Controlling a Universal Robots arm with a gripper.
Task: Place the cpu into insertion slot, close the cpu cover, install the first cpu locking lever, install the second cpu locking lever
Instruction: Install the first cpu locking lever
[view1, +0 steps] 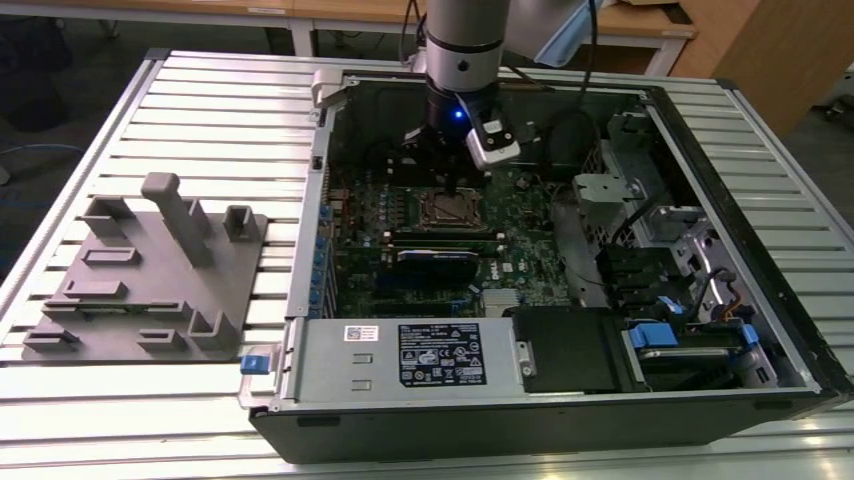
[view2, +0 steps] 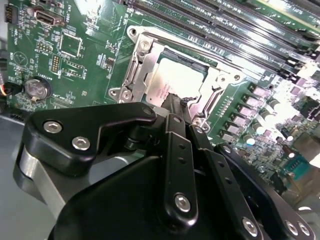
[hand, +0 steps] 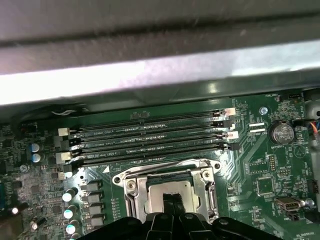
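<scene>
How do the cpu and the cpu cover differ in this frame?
The cpu is a solid, flat silvery square, while the cpu cover is a thin metal frame with a large square cut-out. The cpu fills the middle; the cpu cover surrounds it, lying flat. The gripper fingertips meet over the cpu's edge, not the cpu cover's. Both are silvery metal.

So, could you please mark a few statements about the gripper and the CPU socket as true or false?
1. The gripper is over the CPU seated in the insertion slot. True.
2. The CPU cover lies flat around the chip. True.
3. The grey fixture sits inside the computer case. False: it rests on the slatted table, on the exterior view's left of the case.
4. The memory slots hold modules. False: they look empty.
5. A coin cell battery sits on the motherboard. True.
</scene>
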